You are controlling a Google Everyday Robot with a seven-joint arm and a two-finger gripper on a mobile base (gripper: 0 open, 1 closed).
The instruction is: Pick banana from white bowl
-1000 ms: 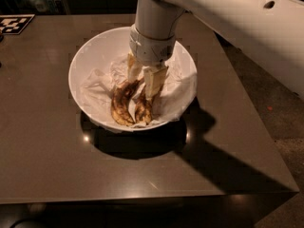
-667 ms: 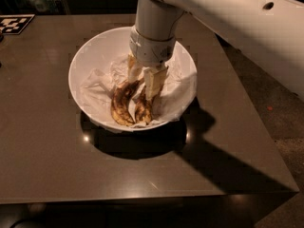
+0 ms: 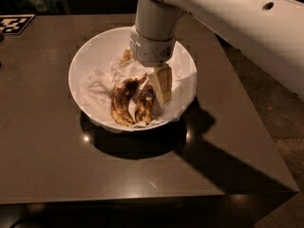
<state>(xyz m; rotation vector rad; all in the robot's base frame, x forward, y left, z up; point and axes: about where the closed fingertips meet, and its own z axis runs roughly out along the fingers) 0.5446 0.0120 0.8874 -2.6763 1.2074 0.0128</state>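
The white bowl (image 3: 95, 56) stands on the dark table, lined with crumpled white paper (image 3: 97, 87). Two overripe bananas lie side by side in its front half. The straighter yellow-brown banana (image 3: 145, 107) lies on the right. A darker, more curved banana (image 3: 121, 102) lies to its left. No sticker shows on either. My gripper (image 3: 162, 95) reaches down into the bowl from the white arm (image 3: 152, 27). Its cream tip is at the right banana's upper right end, touching or just above it. Neither banana is lifted.
The dark brown table (image 3: 57, 160) has its right edge near the bowl and its front edge below it. A black-and-white marker tag (image 3: 14, 23) lies at the far left corner. The big white arm link (image 3: 247, 27) overhangs the table's right side.
The gripper's tip has shifted slightly right and now uncovers more of the bananas' upper ends. The bananas and the bowl have not moved.
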